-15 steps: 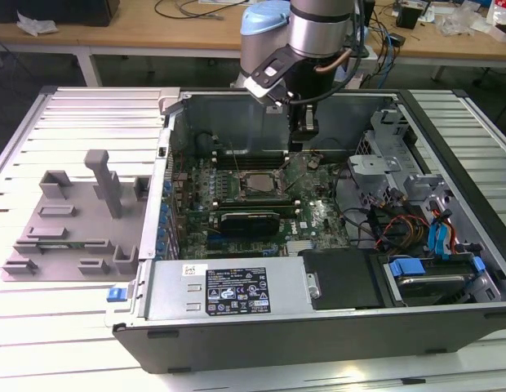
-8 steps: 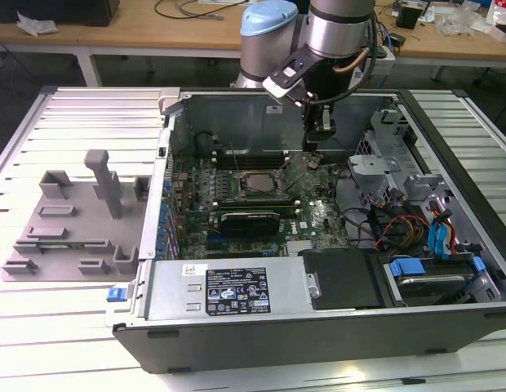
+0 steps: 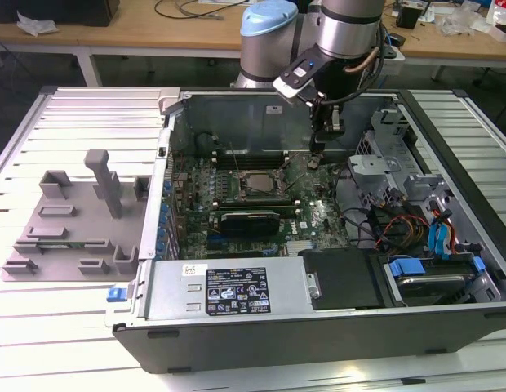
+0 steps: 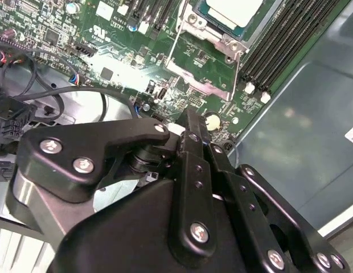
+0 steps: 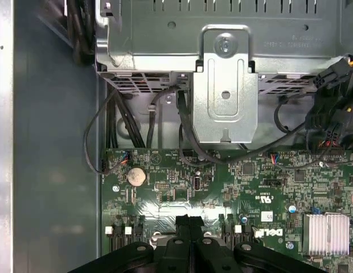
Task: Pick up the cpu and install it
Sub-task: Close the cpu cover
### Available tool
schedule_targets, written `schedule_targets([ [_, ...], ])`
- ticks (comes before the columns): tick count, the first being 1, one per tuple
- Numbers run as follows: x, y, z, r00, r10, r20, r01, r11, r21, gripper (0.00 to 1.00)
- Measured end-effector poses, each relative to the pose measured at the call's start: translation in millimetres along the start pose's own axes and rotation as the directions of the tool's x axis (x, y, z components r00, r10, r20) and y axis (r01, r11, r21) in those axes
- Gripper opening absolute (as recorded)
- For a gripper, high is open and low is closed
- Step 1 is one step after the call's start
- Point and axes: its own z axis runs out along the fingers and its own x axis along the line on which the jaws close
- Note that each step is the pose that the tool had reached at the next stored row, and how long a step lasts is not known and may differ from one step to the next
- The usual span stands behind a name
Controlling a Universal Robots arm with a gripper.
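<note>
Gripper (image 3: 317,159) clenched shut on itself, low over the green motherboard (image 3: 318,216), cpu (image 3: 255,184) lying in its socket toward the exterior view's left, open computer case (image 3: 318,343)

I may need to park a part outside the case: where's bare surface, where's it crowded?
Bare slatted table on the camera side of the gray tray, and a strip at the exterior view's right of the computer case. Crowded: cables between motherboard and drive cage, by the end effector.
</note>
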Motion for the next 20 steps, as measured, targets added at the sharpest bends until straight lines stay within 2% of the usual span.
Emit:
schedule_targets([
  [2, 0.0, 0.1, 0.7, 1.0000, 0.000, -0.0001, 0.000, 1.0000, 0.0000, 0.11],
  [13, 0.1, 6.2, 15.3, 1.0000, 0.000, -0.0001, 0.000, 1.0000, 0.0000, 0.11],
  [16, 0.1, 6.7, 25.7, 1.0000, 0.000, 0.0001, 0.000, 1.0000, 0.0000, 0.11],
  [20, 0.1, 6.7, 33.4, 1.0000, 0.000, 0.0000, 0.000, 1.0000, 0.0000, 0.11],
])
